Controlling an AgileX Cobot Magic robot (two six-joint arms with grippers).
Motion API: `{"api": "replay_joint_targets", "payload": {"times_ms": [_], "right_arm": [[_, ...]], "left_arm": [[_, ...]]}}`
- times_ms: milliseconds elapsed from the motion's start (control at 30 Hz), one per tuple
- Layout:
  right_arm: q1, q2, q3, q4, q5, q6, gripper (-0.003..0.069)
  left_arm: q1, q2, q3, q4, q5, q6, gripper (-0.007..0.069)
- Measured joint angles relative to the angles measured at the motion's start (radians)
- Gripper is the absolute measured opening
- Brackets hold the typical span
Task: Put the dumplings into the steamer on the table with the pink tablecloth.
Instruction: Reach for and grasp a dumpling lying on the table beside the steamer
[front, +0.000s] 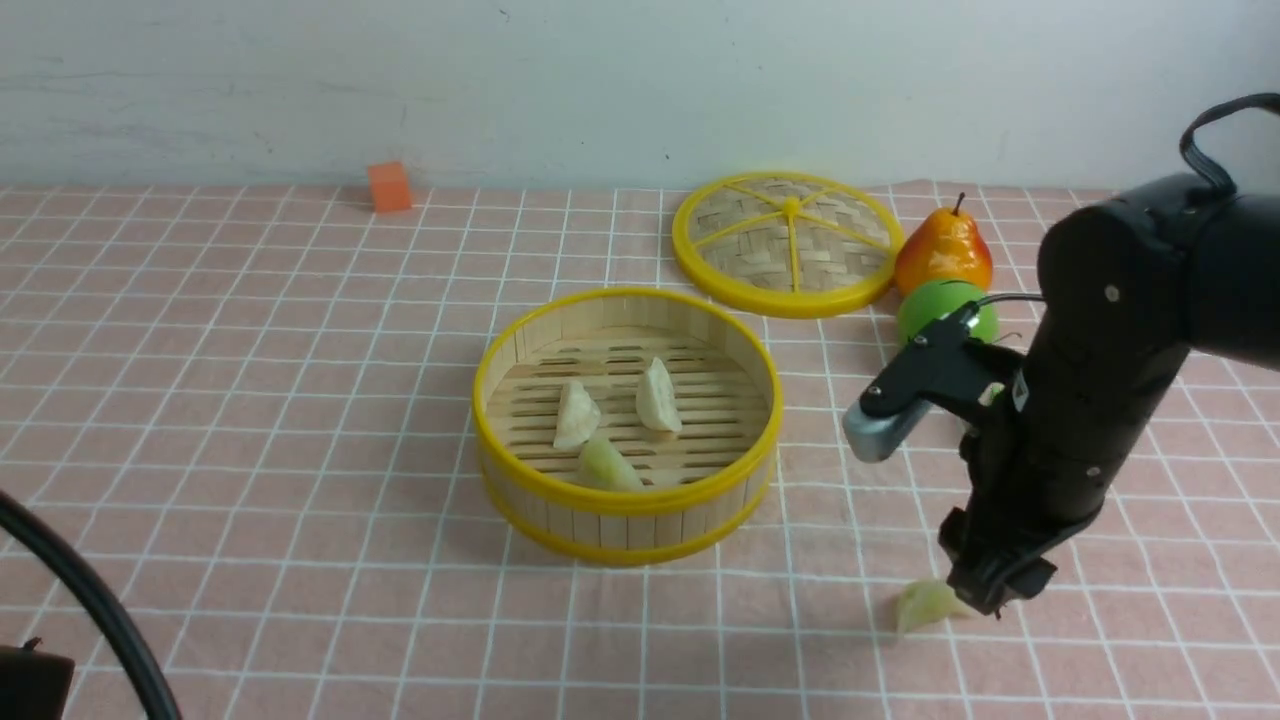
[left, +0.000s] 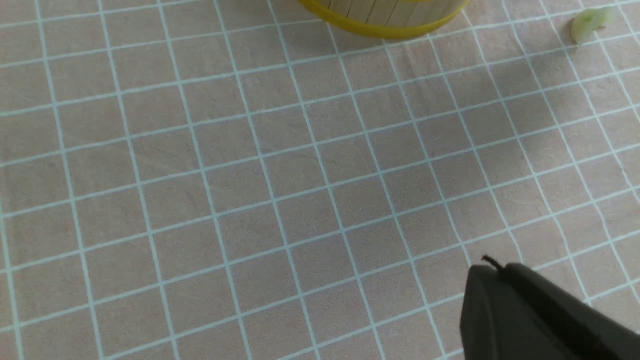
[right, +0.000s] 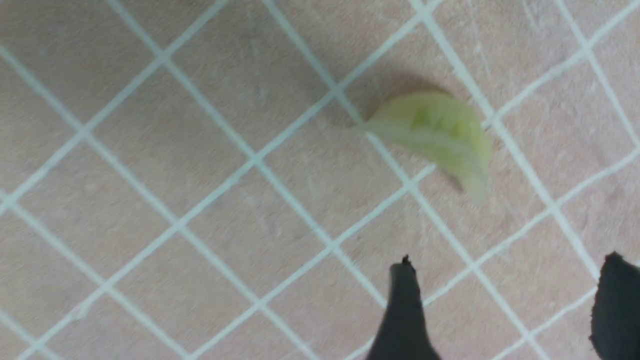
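Note:
The bamboo steamer (front: 625, 497) stands mid-table on the pink tablecloth (front: 250, 400). Three pale dumplings lie on its slats: one (front: 576, 413) on the left, one (front: 658, 396) on the right, one (front: 608, 466) at the front. A light-green dumpling (front: 925, 603) (right: 435, 135) lies on the cloth at the front right. My right gripper (front: 990, 598) (right: 507, 267) hovers low just beside it, open, with only cloth between the fingers. My left gripper (left: 492, 265) is shut and empty above bare cloth; its view shows the steamer's wall (left: 385, 20) and the loose dumpling (left: 590, 22).
The flat woven lid (front: 788, 243) lies behind the steamer. Beside it are a pear (front: 944, 252) and a green ball (front: 945, 308), just behind my right arm. An orange cube (front: 389, 186) sits by the back wall. A black cable (front: 90, 590) crosses the front left corner.

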Motion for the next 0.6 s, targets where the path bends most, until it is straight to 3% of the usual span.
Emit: {"api": "replay_joint_targets", "payload": {"times_ms": [400, 500, 600], "right_arm": [[-0.010, 0.175, 0.000, 0.011, -0.145, -0.168, 0.0463], [-0.010, 0.176, 0.000, 0.034, -0.141, -0.184, 0.0403], [-0.010, 0.178, 0.000, 0.074, -0.128, -0.198, 0.0264]], "left_arm": [[0.000, 0.000, 0.000, -0.063, 0.001, 0.000, 0.0004], [0.000, 0.000, 0.000, -0.067, 0.003, 0.000, 0.0004], [0.000, 0.000, 0.000, -0.067, 0.003, 0.000, 0.0007]]}}
